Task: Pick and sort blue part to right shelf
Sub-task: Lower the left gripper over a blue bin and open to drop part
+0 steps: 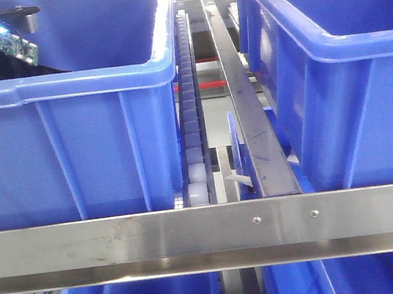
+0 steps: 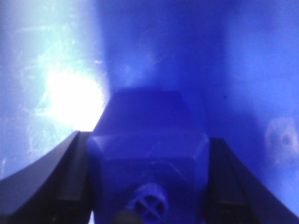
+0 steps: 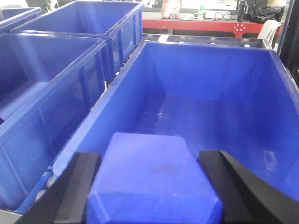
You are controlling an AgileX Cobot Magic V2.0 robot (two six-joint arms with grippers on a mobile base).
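In the left wrist view my left gripper point(image 2: 145, 138) is shut on a blue block-shaped part point(image 2: 149, 163) with a round cross-marked boss on its near face. It is deep inside a blue bin, close to the bin wall point(image 2: 196, 56). In the right wrist view my right gripper point(image 3: 150, 156) is shut on another blue part point(image 3: 154, 191), held above the near end of the right-hand blue bin point(image 3: 205, 116), whose floor is bare. In the front view the left arm point(image 1: 5, 38) reaches into the left bin point(image 1: 73, 133). The right gripper is out of that view.
A steel shelf rail point(image 1: 208, 239) crosses the front. A roller track point(image 1: 188, 105) and a steel divider point(image 1: 245, 105) run between the left bin and the right bin point(image 1: 347, 85). More blue bins point(image 3: 51, 93) stand left of the right bin. A red bench point(image 3: 196, 23) stands behind.
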